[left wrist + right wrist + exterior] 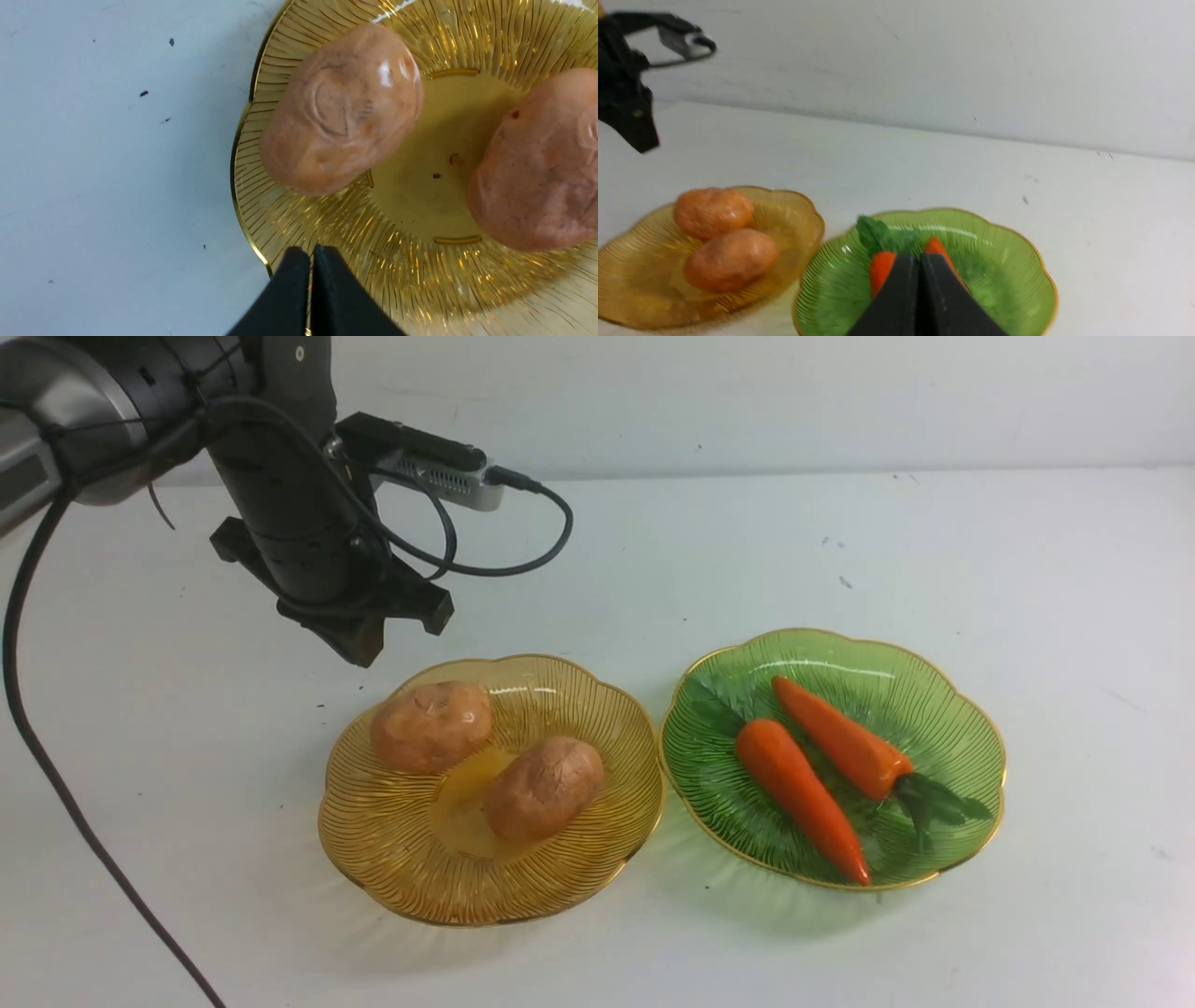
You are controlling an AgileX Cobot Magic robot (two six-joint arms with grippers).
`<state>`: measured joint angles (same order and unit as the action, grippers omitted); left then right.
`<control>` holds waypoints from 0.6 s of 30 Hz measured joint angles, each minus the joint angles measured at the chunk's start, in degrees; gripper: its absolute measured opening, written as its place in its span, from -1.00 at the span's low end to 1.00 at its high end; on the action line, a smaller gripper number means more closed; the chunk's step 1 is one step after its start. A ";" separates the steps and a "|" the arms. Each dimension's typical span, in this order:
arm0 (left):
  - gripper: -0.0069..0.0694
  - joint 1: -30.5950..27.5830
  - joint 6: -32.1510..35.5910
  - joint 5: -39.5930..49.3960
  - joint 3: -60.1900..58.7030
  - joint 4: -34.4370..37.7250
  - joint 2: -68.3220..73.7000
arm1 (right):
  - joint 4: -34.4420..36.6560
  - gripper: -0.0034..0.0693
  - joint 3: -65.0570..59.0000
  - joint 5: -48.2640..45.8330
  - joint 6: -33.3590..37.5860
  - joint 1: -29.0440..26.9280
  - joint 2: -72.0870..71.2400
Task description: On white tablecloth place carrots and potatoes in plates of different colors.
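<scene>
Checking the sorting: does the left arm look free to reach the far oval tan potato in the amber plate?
Probably yes: the shut left gripper hangs just beside that potato, with nothing between, though its jaws must open first.

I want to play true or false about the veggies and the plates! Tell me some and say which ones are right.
1. Both potatoes lie in the amber plate. True.
2. The carrots sit in the amber plate too. False: both are in the green plate.
3. The left gripper is holding a potato. False: it is shut on nothing, near the amber plate's rim.
4. The green plate is to the right of the amber plate. True.
5. The two carrots point the same way. False: one has its leaves at the near right, the other its leaves at the far left.
6. The right gripper is shut and empty. True.
</scene>
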<state>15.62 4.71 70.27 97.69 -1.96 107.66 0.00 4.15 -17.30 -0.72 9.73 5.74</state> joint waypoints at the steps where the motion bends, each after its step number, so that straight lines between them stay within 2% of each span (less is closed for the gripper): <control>1: -0.83 0.00 -0.04 0.00 0.00 0.00 0.00 | -0.65 -0.95 -1.80 -0.90 0.00 -2.22 -2.17; 6: -0.83 0.36 -0.29 0.05 0.00 -0.01 -3.79 | -1.27 -0.95 -5.61 -5.14 -0.06 -8.02 -6.28; 14: -0.83 0.51 -0.65 0.62 -0.52 0.18 -19.44 | -1.31 -0.95 -5.61 -5.07 -0.06 -8.83 -6.28; 18: -0.83 0.56 -1.22 1.20 -7.92 0.35 -31.02 | -1.37 -0.95 -5.61 -5.07 -0.06 -8.83 -6.28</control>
<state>16.18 3.48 71.47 89.78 -1.61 76.64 -1.37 -1.46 -22.37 -0.78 0.91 -0.54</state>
